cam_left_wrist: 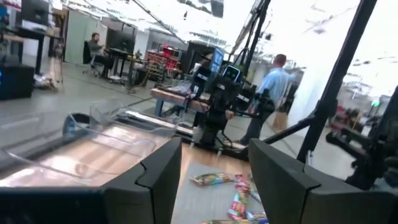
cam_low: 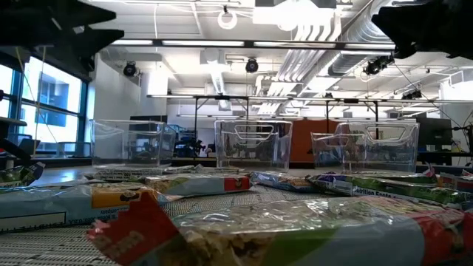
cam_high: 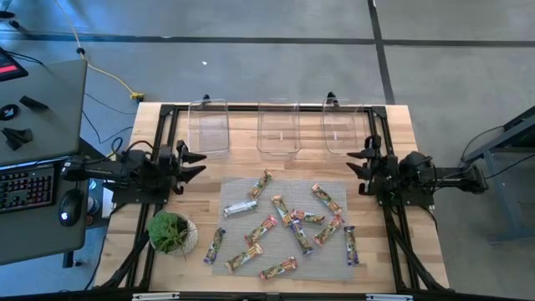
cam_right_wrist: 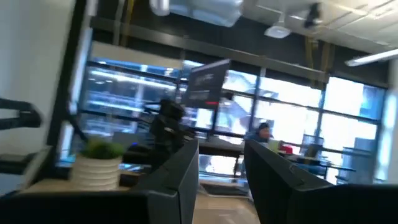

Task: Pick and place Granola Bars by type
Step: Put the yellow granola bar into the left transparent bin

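the granola bars (cam_high: 284, 224) lie scattered on a grey mat (cam_high: 334, 259) in the middle of the wooden table (cam_high: 401, 150), well apart from both arms. the left gripper (cam_high: 194, 163) waits at the table's left edge, fingers part open and empty. the right gripper (cam_high: 358, 167) waits at the right edge, likewise part open and empty. three clear bins (cam_high: 277, 127) stand empty along the far side.

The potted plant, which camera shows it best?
The high view: the potted plant shows whole from above, on the table's near-left corner by the granola bars. The right wrist view shows its white pot side-on, blurred. The low and left wrist views miss it.
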You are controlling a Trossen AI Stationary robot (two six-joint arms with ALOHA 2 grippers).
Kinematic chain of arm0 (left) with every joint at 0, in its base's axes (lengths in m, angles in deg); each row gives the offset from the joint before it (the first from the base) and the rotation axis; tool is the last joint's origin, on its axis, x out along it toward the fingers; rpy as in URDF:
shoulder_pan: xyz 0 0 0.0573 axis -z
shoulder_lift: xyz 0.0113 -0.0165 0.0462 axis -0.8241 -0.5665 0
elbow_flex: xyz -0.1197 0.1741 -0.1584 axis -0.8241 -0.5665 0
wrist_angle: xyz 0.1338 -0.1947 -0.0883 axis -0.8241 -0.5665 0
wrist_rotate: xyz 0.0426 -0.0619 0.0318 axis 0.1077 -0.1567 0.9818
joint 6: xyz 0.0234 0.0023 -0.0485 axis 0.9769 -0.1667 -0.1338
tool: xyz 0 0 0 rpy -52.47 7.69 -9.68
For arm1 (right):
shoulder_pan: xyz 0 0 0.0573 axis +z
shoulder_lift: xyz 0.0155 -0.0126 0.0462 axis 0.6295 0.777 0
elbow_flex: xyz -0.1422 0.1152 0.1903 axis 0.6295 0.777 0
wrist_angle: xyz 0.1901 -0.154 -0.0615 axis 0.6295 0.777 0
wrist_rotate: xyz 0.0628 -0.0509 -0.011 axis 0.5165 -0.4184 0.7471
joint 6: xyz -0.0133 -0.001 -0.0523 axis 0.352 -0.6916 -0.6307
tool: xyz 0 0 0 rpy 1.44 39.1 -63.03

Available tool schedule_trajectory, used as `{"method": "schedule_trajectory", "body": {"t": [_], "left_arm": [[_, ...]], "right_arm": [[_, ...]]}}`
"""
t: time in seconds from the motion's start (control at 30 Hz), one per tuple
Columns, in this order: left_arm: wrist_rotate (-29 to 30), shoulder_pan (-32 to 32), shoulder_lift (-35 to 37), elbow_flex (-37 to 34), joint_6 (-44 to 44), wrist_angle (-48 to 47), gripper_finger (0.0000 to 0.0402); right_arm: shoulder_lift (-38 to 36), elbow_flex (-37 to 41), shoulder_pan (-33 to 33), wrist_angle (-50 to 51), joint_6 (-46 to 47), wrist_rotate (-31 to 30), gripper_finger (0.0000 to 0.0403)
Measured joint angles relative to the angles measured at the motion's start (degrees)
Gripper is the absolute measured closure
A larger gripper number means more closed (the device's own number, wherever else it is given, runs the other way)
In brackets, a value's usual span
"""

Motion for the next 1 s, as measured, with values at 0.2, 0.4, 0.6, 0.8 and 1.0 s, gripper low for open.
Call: {"method": "schedule_trajectory", "body": {"t": [0.2,0.4,0.6,0.8,1.0], "left_arm": [[5.5,0.0,-6.65,8.01,2.91,-7.31,0.022],[6.81,0.0,-14.45,17.88,7.72,-12.37,0.022],[6.87,0.0,-18.99,24.07,12.8,-12.46,0.022],[3.99,0.0,-22.37,24.73,12.78,-14.38,0.022],[6.9,0.0,-27.27,24.76,12.28,-12.53,0.022]], "right_arm": [[0.42,0.0,-0.01,-0.04,-0.15,-11.88,0.0289],[0.88,-0.01,-0.02,0.11,-1.37,-13.45,0.0289],[2.24,0.0,-0.02,-0.02,-0.01,-14.39,0.0289],[4.11,-0.01,-0.02,0.0,0.08,-14.38,0.0289],[6.08,0.01,-0.02,0.0,0.1,-14.42,0.0289]]}}
